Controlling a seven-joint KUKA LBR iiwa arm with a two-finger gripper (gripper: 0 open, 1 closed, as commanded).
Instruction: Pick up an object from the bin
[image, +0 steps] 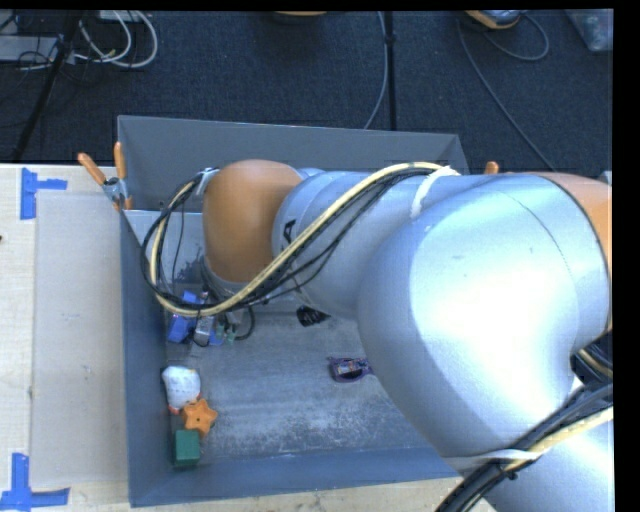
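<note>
Camera view from above shows the grey metal bin (290, 425), and most of the loose things lie at its left side. Close to the left wall, about halfway along it, there is a small blue thing (179, 329). Nearer to the front corner lie a white rounded lump (181, 382), a green block (186, 447) and an orange star-shaped piece (202, 416). The orange piece touches the white lump and sits just above the green block.

The gripper (208, 326) hangs low in the bin, just beside the blue thing on its right, and looks to touch it. Cables and the orange wrist cover (245, 220) hide the claw, so I cannot tell whether it is wide, narrow or holding something.

More to the right, on the bare floor, there is a small black thing (311, 317), and then a small dark purple thing (348, 369), both well apart from the gripper. The big silver arm (480, 300) covers the right part of the bin.
</note>
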